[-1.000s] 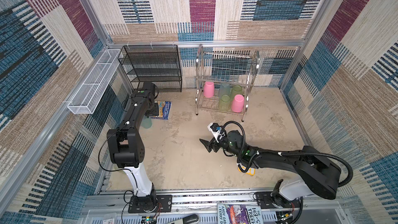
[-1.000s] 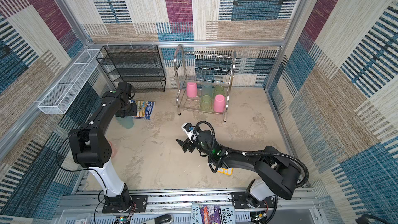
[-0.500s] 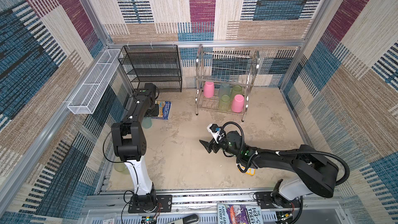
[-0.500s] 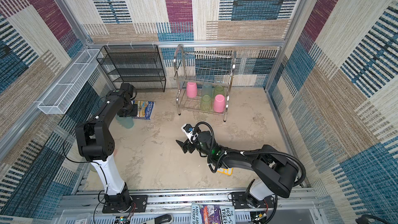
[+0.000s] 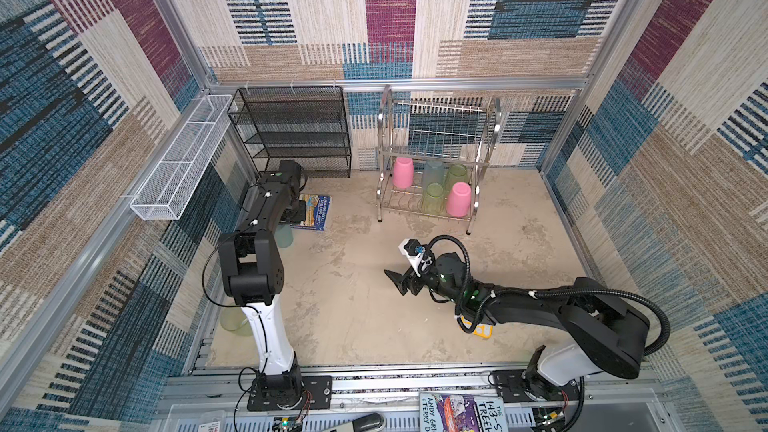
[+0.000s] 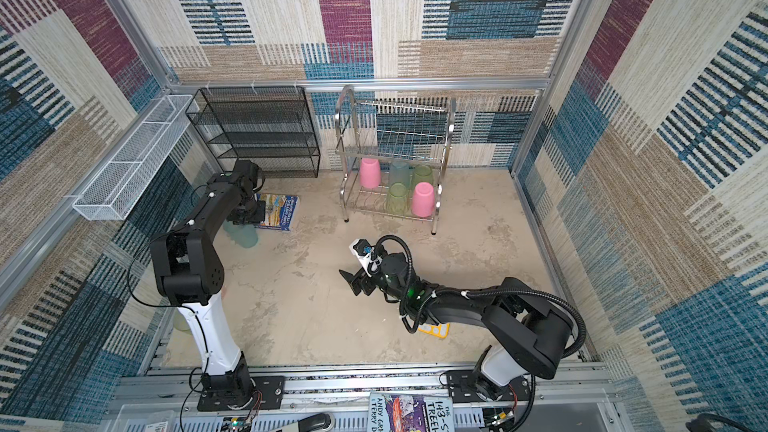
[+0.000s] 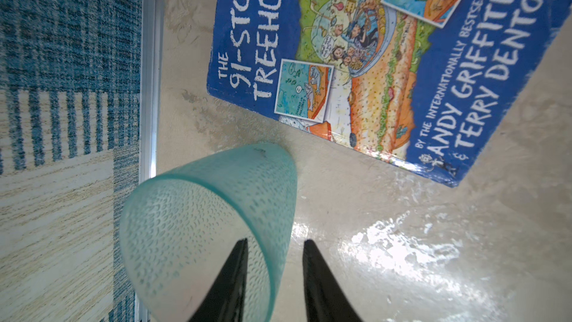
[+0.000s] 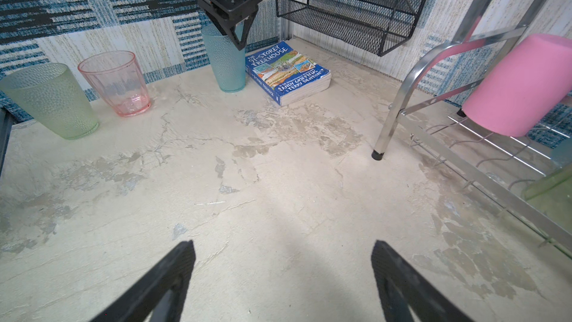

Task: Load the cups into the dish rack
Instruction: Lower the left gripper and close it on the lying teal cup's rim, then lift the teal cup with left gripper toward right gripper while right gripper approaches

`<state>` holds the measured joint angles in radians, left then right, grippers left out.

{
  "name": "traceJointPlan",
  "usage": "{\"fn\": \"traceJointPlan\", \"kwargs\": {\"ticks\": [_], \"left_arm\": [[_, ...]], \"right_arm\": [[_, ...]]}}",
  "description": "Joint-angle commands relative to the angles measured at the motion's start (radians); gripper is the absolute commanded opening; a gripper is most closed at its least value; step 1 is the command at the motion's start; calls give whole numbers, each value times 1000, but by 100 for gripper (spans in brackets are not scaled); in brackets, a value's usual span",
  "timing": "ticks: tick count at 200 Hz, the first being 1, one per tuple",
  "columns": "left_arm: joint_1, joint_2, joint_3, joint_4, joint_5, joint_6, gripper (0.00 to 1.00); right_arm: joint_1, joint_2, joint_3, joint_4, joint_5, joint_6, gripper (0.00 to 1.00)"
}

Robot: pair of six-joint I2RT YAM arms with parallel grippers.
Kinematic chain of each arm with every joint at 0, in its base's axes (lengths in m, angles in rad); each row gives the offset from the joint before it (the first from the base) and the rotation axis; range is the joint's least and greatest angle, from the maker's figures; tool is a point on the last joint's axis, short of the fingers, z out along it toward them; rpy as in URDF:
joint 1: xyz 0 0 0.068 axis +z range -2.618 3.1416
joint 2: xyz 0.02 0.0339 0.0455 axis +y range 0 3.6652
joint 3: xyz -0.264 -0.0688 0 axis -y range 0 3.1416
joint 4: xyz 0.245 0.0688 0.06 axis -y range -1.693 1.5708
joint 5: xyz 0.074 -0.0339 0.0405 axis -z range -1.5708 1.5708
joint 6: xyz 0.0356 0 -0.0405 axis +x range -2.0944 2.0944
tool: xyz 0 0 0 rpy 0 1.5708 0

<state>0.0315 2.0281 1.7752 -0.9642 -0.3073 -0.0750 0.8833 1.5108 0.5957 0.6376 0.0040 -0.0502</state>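
The white mesh trough [image 5: 183,160] hangs on the left wall, above the counter [image 5: 340,326]. Along the counter's left edge, toward the front-left corner, I see a loose green cup [image 8: 51,100] standing upright, mouth up. A salmon cup [image 8: 114,83] stands just beside it, further back along the same edge and also upright.

Nearer the back-left corner is the teal cup [image 7: 201,212], upright, with my left gripper [image 7: 275,243] astride its rim. One finger [image 7: 235,274] is inside, seen through the open mouth, and the other finger [image 7: 322,283] is outside. The jaws stand partway apart and a little gap shows at the tips, so I cannot tell whether they pinch the wall. A blue paperback [image 5: 316,211] lies flat just beside the teal cup. Behind it, the black mesh shelf [image 5: 299,130] stands against the back edge.

Right of the shelf, also at the back edge, stands the dish rack [image 5: 444,126]. Its lower tier holds five cups, mouth down. In the back row are a rear pink cup [image 5: 403,172], a blue cup [image 5: 433,172] and a rear green cup [image 5: 457,174]. In front of them are a front green cup [image 5: 433,197] and a front pink cup [image 5: 458,199]. The upper tier holds nothing I can make out.

My right gripper [image 8: 283,247] sits low over the middle of the counter, pointing toward the left edge. Its jaws are spread wide with only bare counter between them. A yellow calculator [image 5: 482,331] lies partly under the right arm, toward the front edge.
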Motion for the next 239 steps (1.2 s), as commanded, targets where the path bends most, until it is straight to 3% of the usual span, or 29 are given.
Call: {"fn": "traceJointPlan", "kwargs": {"ticks": [1, 45, 160, 239], "left_arm": [[2, 6, 6, -16, -6, 17, 32], [5, 14, 1, -15, -1, 14, 29], [7, -29, -17, -21, -13, 1, 6], [-24, -144, -105, -19, 76, -36, 3]], "right_arm": [[0, 4, 3, 26, 11, 9, 92], [0, 14, 5, 23, 14, 14, 92], [0, 29, 13, 17, 21, 20, 91], [0, 35, 24, 2, 43, 36, 91]]}}
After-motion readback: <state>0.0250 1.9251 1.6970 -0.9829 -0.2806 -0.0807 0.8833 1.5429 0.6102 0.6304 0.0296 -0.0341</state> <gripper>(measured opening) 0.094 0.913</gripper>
